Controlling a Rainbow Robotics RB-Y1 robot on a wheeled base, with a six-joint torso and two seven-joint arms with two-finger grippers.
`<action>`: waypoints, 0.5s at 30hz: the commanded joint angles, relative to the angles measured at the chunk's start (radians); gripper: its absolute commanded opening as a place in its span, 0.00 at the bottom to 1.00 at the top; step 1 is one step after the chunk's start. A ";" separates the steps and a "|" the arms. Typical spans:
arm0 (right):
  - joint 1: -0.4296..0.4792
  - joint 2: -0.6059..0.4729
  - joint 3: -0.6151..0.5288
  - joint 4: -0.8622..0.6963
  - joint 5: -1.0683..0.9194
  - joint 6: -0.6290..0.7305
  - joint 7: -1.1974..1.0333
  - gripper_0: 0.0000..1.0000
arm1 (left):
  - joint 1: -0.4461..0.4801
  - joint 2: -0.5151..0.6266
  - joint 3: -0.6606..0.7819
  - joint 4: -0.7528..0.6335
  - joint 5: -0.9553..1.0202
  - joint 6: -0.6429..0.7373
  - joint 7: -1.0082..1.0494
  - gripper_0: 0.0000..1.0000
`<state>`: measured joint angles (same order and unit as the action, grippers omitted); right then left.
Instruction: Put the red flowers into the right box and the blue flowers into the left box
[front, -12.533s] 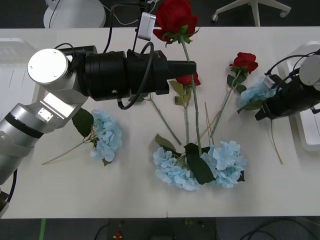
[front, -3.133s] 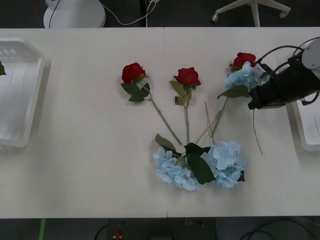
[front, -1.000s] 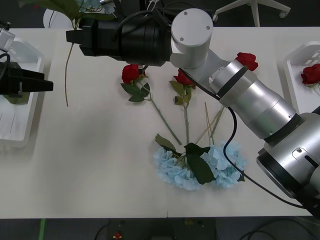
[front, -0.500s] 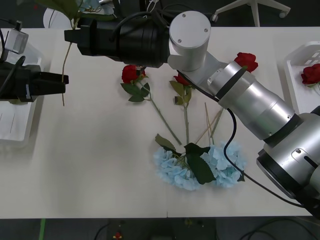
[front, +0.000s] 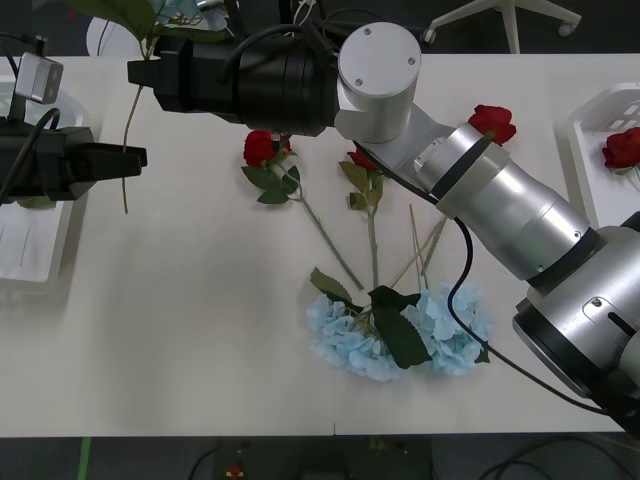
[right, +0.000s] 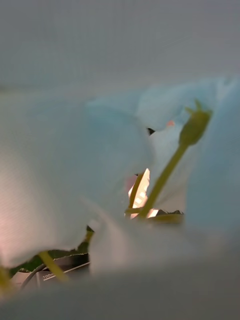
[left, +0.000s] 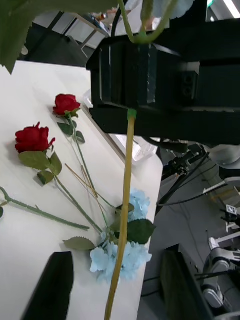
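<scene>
Handover in mid-air, near the left box (front: 40, 262). The right gripper (front: 140, 73), reached across the table (front: 200, 340) to its far-left part, pinches a blue flower (right: 75, 170) by the stem (front: 127, 150); the stem's long axis runs roughly level from the jaws toward the table's front, w/ leaf and pale head on the other side. The left gripper (front: 125, 158), just beside the left box, points horizontally at that stem, fingers (left: 55, 292) spread, one on each side of the stem in the left wrist view, not yet pressed on it. So the stem lies straight ahead of the left gripper, crosswise to its reach; the left arm is the nearer to the left box, and the coming pinch seems to depend on the stem staying between the fingers.

Elsewhere rel. to the left box: three red flowers (front: 266, 146) lie toward mid-table, two blue heads (front: 395, 330) beyond them near the front edge, one red bloom (front: 622, 148) in the right box (front: 590, 130) at the opposite end.

Vs. 0.5 s ago: the left gripper has advanced toward the stem, its tips now at it; the right arm is approx. unchanged.
</scene>
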<state>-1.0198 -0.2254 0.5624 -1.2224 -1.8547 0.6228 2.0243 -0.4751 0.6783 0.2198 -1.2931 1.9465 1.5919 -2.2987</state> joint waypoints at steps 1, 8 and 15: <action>-0.057 0.031 0.008 -0.012 -0.014 -0.008 0.013 0.00 | 0.013 -0.005 -0.085 -0.031 0.058 -0.079 -0.024 0.00; -0.057 0.031 0.008 -0.012 -0.018 -0.008 0.013 0.00 | 0.009 -0.005 -0.105 -0.032 0.060 -0.125 -0.021 0.00; -0.057 0.031 0.008 -0.012 -0.021 -0.008 0.013 0.00 | 0.001 0.003 -0.102 -0.031 0.060 -0.133 -0.005 0.00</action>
<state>-1.0198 -0.2253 0.5624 -1.2211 -1.8594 0.6190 2.0243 -0.4750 0.6783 0.1166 -1.2935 1.9927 1.4753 -2.2987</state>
